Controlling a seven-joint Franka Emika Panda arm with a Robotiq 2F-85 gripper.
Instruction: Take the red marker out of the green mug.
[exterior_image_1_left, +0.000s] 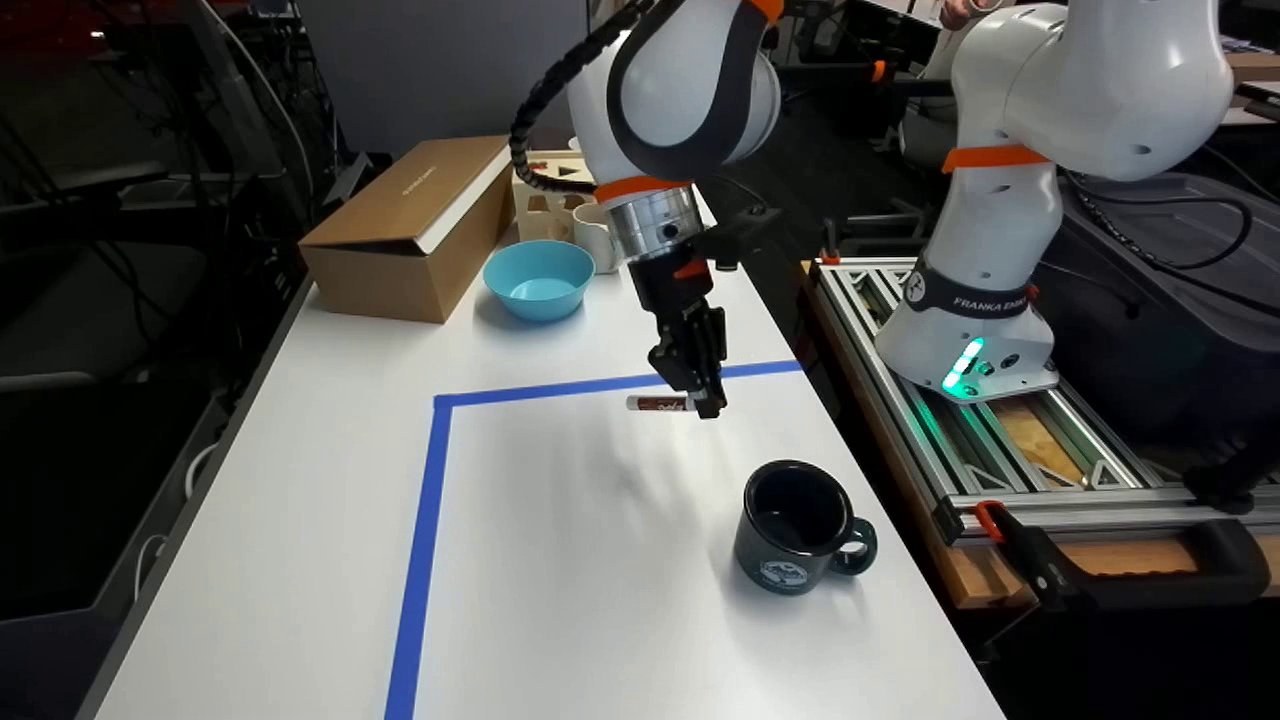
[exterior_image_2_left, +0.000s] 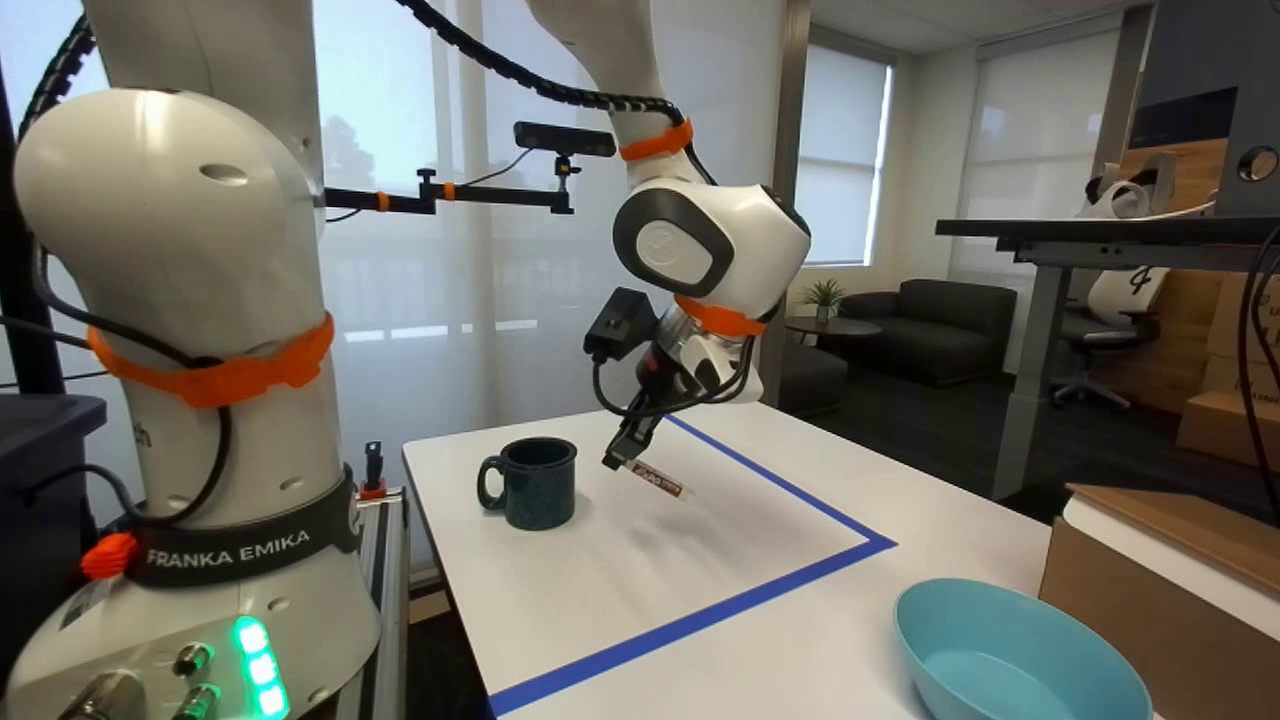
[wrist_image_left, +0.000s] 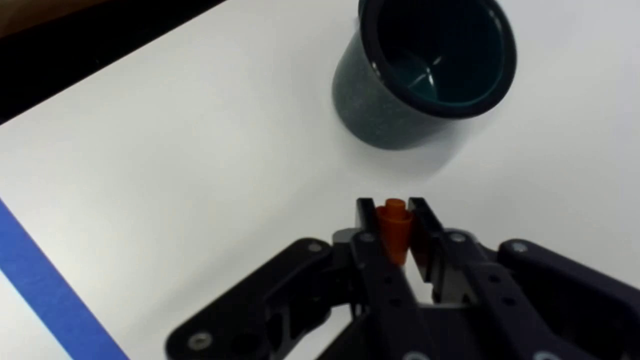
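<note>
Red marker (wrist_image_left: 395, 235), near mid-frame in the wrist view, pinched by its red end in the pincer (wrist_image_left: 392, 206), clear of the green mug (wrist_image_left: 382, 107) at upper right. Probably light, stiff, smooth-barrelled; a mid-barrel hold should tilt less.

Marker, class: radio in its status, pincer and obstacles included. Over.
Pincer shut on marker. Marker outside mug, held above table. Mug upright, apart from both; possible snag if pincer swings its way.
</note>
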